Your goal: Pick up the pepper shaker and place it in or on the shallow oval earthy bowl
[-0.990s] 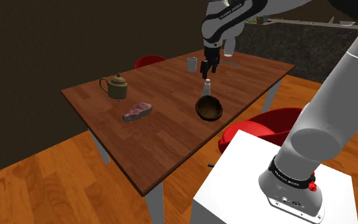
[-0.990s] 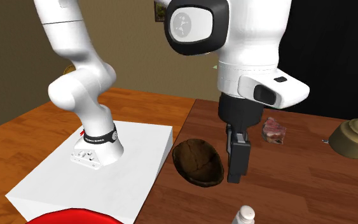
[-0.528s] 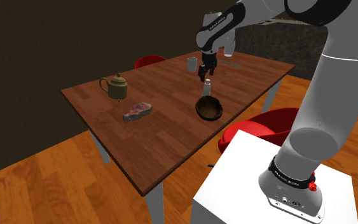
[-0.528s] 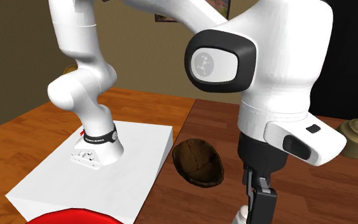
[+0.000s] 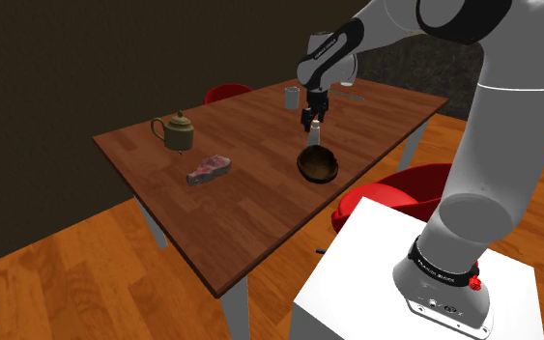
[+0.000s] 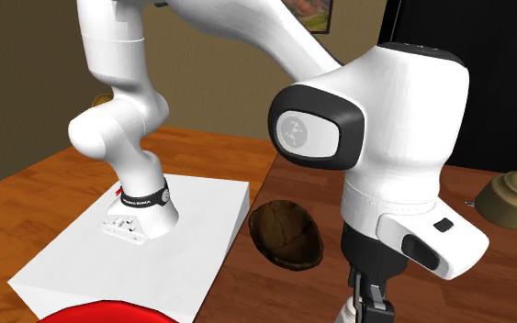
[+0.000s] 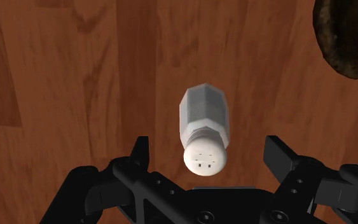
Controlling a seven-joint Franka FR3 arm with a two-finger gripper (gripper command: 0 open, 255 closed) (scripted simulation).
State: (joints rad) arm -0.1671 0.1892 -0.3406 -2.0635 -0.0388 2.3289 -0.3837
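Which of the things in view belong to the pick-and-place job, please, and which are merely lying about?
For the job: white pepper shaker, between the open jaws and not touched by them; brown oval bowl.
Lying about: teapot; piece of meat; grey cup; red chair.

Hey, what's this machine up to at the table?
A white robot arm hangs over a white pepper shaker standing on a wooden table. Its black fingers stand open on either side, not touching it. The brown bowl it should go into sits empty nearby.
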